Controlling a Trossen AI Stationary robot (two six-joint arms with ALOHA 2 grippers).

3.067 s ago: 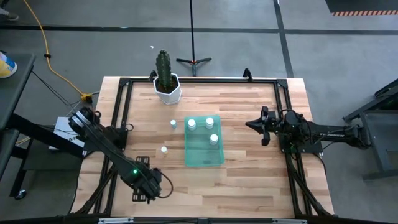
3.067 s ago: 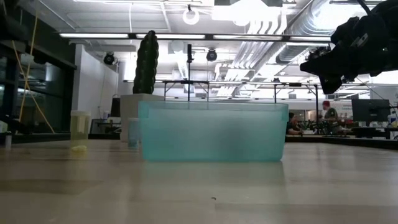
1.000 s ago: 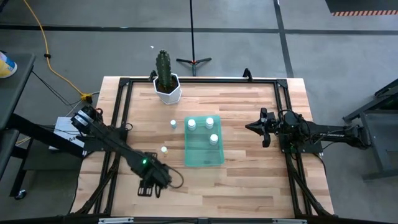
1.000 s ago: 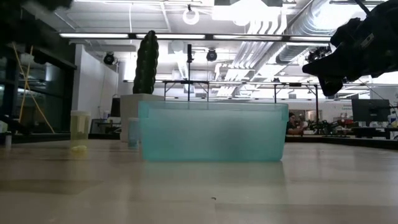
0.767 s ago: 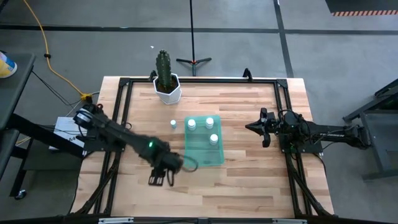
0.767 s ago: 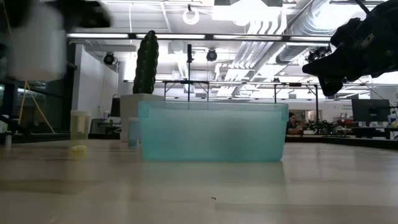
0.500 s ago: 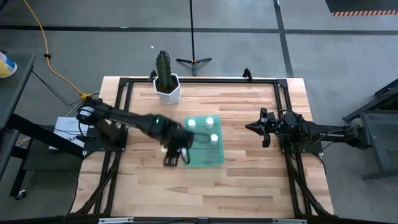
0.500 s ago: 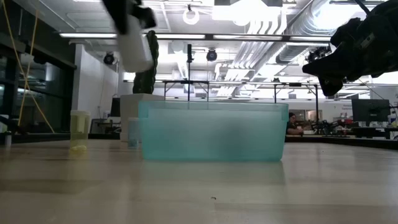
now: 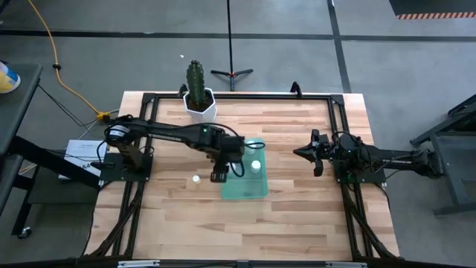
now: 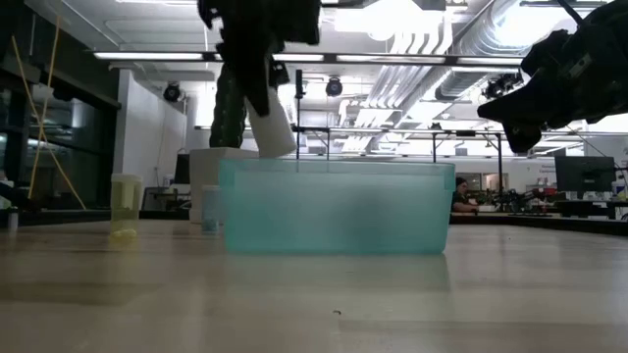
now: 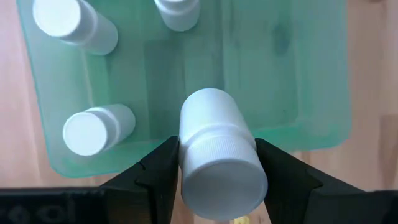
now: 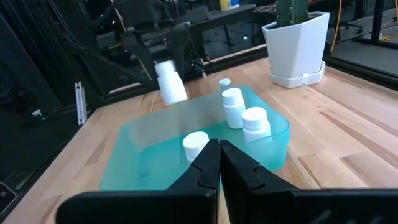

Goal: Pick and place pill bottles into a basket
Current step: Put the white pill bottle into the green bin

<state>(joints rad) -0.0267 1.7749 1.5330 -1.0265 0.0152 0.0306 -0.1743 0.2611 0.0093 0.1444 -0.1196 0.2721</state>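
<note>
My two arms are dark and slender, jointed in segments; a small green light glows on my left arm [image 9: 202, 131], and my fingers [image 11: 155, 171] are matte black.

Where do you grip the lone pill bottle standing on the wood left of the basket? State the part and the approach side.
Grip the lone pill bottle across its round body below the cap, coming straight down: it stands upright, clear of the basket. The left gripper, nearest, is shut on another bottle.

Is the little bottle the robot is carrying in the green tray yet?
Not yet. The left pincer holds the bottle tilted above the tray.
</note>
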